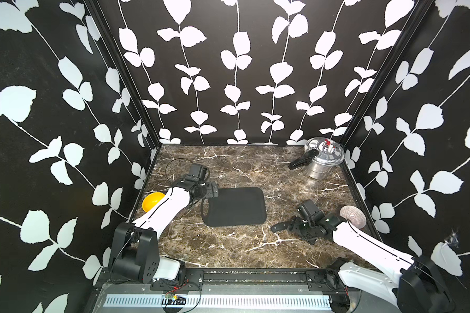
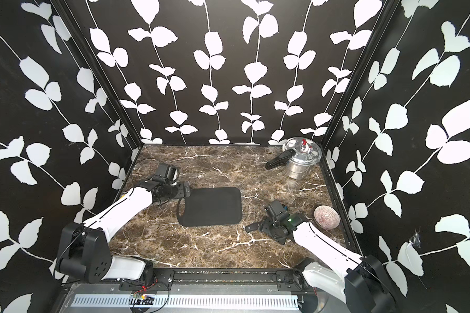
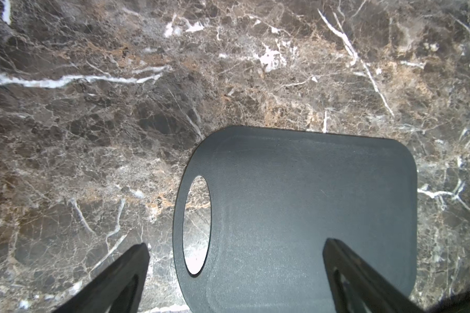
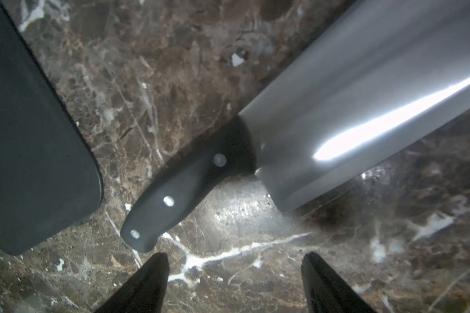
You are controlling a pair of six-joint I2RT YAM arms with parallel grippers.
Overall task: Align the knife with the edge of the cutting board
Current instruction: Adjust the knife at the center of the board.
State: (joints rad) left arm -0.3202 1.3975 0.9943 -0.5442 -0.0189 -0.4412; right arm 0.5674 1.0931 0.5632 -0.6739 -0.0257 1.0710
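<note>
The black cutting board lies flat mid-table, its oval cut-out at the left end. Right of it lies the knife: the black riveted handle points at the board's near right corner, with a strip of marble between them. The broad silver blade runs away to the far right and is hidden under my right arm in both top views. My right gripper hovers open just short of the handle's butt, nothing between its fingers. My left gripper stands open over the board's cut-out end.
A steel pressure cooker with a black handle stands in the far right corner. A ribbed pinkish bowl sits by the right wall behind my right arm. A yellow bowl lies at the left edge. Black walls close in the table.
</note>
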